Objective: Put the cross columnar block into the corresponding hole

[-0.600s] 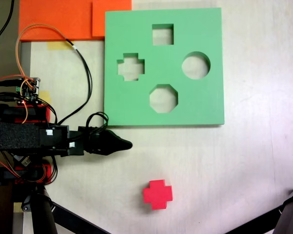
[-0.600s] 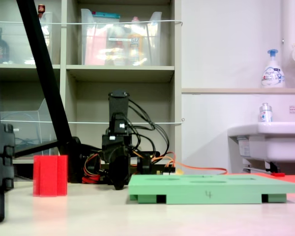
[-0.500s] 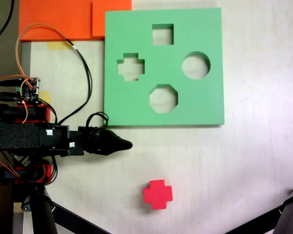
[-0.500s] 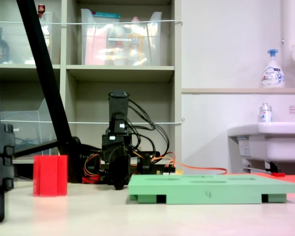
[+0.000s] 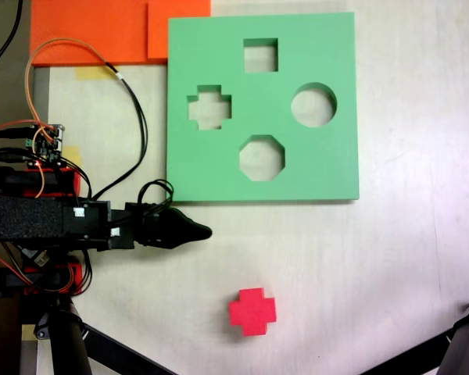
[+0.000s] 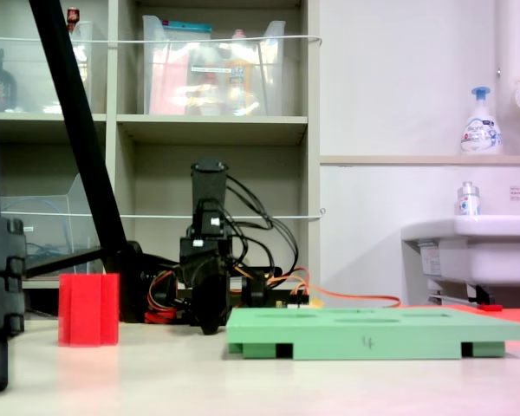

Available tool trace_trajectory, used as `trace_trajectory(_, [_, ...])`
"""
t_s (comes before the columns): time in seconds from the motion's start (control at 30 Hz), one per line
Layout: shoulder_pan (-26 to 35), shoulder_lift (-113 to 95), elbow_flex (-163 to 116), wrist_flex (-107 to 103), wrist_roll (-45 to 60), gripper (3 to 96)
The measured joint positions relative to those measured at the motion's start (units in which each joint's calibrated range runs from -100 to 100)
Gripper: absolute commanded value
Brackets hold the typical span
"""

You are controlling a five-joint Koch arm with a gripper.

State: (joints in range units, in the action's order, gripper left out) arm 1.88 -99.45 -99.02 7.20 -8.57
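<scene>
The tool (image 5: 189, 230) lies low over the counter (image 5: 406, 258) at the first exterior view's left, its dark tip tapering to a single point, so the jaws look pressed together and hold nothing. It points toward the first exterior view's right, just below the near edge of the green board (image 5: 328, 164), which suggests the arm is parked at rest with the reach not yet begun. The red cross block (image 5: 252, 312) stands free on the counter, apart from the tool and lower in the first exterior view, upright on its end so the plus shape faces up, a pose that would suit a straight drop into the cross hole (image 5: 209, 108). That hole sits in the board's left part in the first exterior view, empty, beside the square, round and octagonal cutouts. In the second exterior view the tool (image 6: 210, 308) is seen end-on, dark against dark wiring, so its jaws are hard to read there, and the holes show only as faint slits on the board's top. The arm's base is cut off at the first exterior view's left edge.
</scene>
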Motion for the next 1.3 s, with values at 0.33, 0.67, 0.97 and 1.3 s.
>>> trace_trajectory(0.33, [-1.9,0.0,-0.1,0.0,-7.4,48.7])
trace_trajectory(0.67, [-6.1,0.1,11.9,-17.9,-31.9,47.9])
trace_trajectory(0.97, [-6.3,0.3,50.5,-62.2,-35.9,47.0])
trace_trajectory(1.3, [-8.2,22.3,81.1,-81.4,-32.7,63.0])
